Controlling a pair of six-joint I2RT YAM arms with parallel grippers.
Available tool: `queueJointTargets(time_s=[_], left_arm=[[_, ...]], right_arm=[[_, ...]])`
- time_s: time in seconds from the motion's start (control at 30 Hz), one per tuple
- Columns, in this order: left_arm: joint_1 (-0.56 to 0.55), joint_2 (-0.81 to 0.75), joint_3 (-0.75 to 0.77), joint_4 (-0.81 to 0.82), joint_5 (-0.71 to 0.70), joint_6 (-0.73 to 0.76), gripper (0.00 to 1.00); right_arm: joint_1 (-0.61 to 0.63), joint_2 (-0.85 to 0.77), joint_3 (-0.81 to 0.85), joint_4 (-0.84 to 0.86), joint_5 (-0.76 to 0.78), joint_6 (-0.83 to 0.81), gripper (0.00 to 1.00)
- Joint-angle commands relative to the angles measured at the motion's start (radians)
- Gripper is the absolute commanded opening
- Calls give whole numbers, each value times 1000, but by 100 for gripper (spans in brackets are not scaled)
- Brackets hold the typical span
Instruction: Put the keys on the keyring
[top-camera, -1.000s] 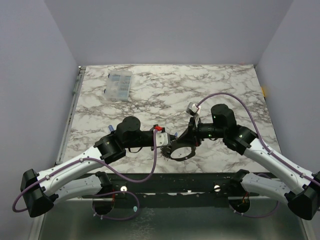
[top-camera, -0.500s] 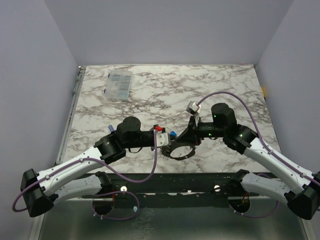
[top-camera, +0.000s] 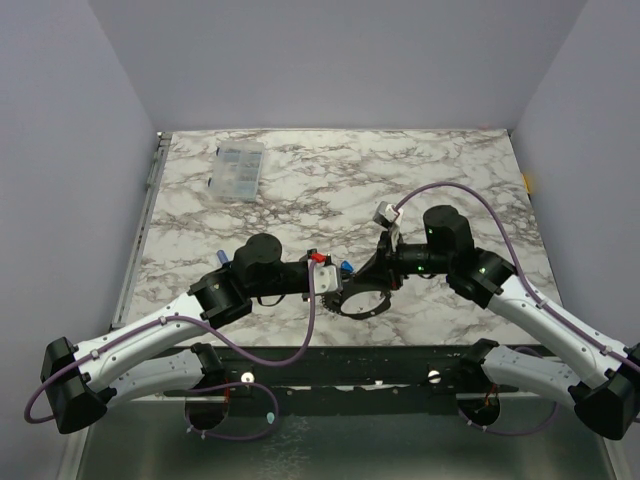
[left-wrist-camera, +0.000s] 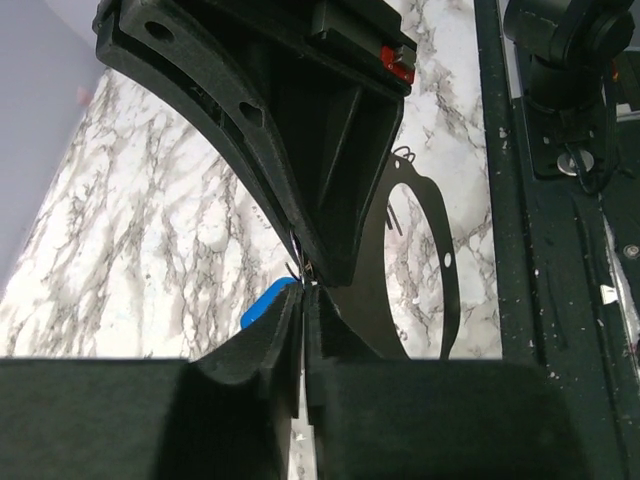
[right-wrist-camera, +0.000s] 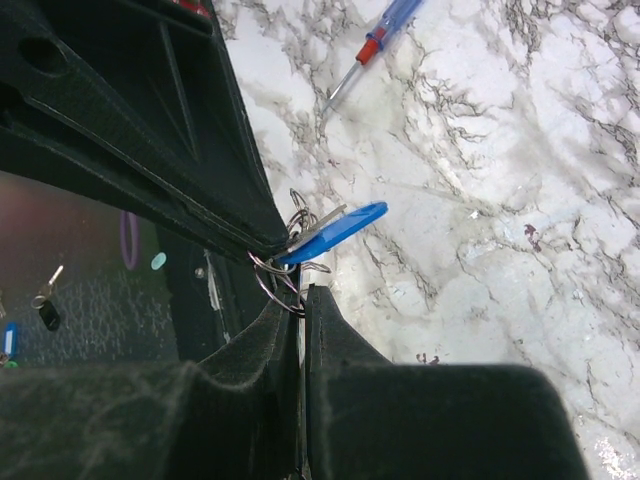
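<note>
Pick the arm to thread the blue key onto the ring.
Left, likely: left pincer, shut, sits against the small blue-plastic-headed key; right pincer looks shut on the thin metal ring, anchoring it.

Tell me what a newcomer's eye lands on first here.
The left pincer and right pincer, both shut, meet tip to tip near the front of the marble table. A blue key and thin metal ring sit between the tips. A clear box sits at the far left.

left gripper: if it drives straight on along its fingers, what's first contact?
The right gripper: its tips sit directly ahead of the left gripper, nearly tip to tip; whether touching is unclear. The blue key and thin metal ring hang at that meeting point, so they'd likely get caught too.
</note>
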Motion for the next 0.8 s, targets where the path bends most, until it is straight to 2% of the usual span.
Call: queueJointTargets(time_s=[0.0, 0.1, 0.27, 0.77], left_arm=[[-8, -14, 12, 1, -12, 8, 21], [-8, -25, 12, 0, -24, 13, 35], [-8, -34, 16, -2, -41, 19, 45], [-8, -50, 38, 40, -69, -76, 47]], right_arm=[[-6, 0, 53, 24, -8, -6, 1], [-6, 3, 58, 16, -6, -13, 1], [-6, 7, 69, 6, -4, -27, 1], [-6, -46, 46, 47, 1, -60, 1]])
